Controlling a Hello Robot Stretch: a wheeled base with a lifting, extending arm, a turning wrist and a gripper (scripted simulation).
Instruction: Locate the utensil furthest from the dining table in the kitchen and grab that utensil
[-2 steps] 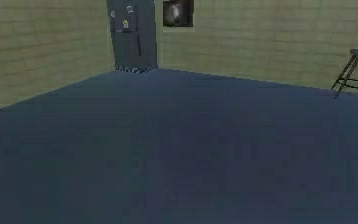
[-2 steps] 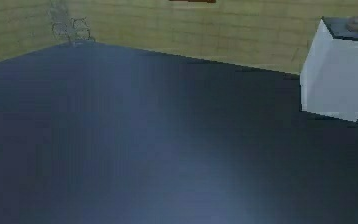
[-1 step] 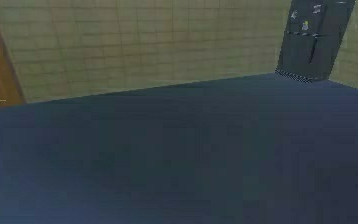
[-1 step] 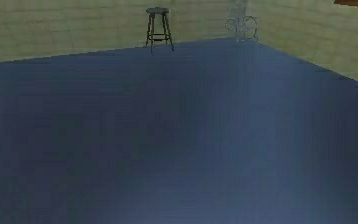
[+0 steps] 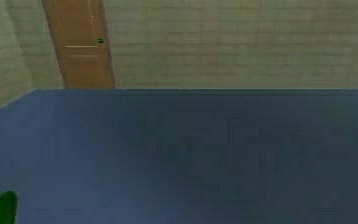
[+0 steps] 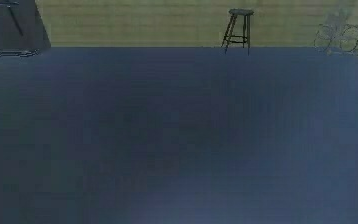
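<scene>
A wide blue floor (image 5: 187, 150) runs up to a pale tiled wall (image 5: 237, 40) in the forward view. Set in that wall at the upper left is a wooden door (image 5: 79, 40) with a small dark handle. In the arm side view the same blue floor (image 6: 177, 130) stretches to a yellowish wall (image 6: 137, 20). No utensil shape can be made out in either view.
A dark stool (image 6: 238, 28) stands by the far wall in the arm side view. A wire-framed object (image 6: 339, 33) sits at the upper right, a grey boxy thing (image 6: 12, 28) at the upper left. Small green and pale shapes (image 5: 2, 205) touch the forward view's lower left corner.
</scene>
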